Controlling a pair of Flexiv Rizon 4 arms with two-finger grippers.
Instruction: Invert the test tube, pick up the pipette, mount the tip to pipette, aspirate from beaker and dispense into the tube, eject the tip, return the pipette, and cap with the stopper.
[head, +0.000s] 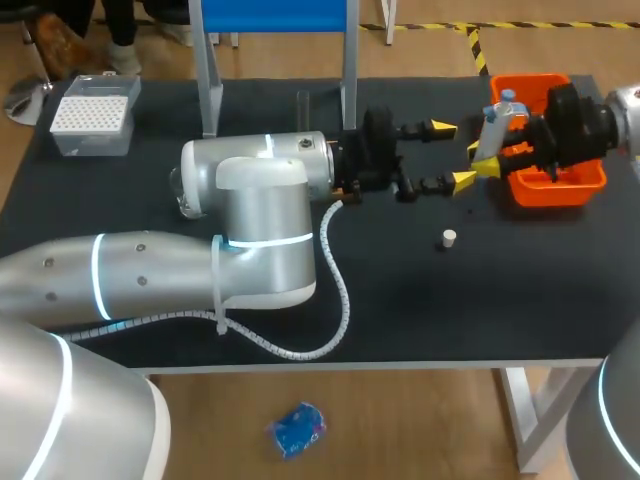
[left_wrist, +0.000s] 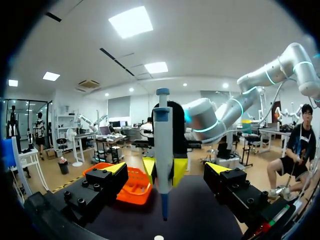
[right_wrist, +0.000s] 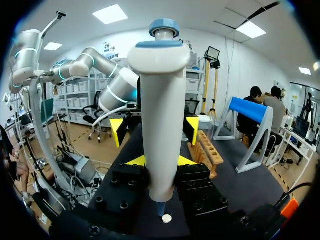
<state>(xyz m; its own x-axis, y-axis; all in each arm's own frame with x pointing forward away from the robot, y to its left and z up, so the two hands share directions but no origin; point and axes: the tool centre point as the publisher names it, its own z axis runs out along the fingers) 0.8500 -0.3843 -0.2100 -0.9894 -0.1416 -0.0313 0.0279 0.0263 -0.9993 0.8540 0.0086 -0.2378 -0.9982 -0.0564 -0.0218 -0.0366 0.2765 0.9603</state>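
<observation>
**Q:** Where is the pipette?

**A:** The pipette stands upright over the table, clamped from both sides by the right tool. Its narrow end points down.

**Q:** And the left tool?

**A:** The left tool faces the pipette with its fingers spread wide, holding nothing. A small white stopper lies on the table nearby. An orange bin sits beneath the right arm, and a white tip box sits at the far left corner.
</observation>
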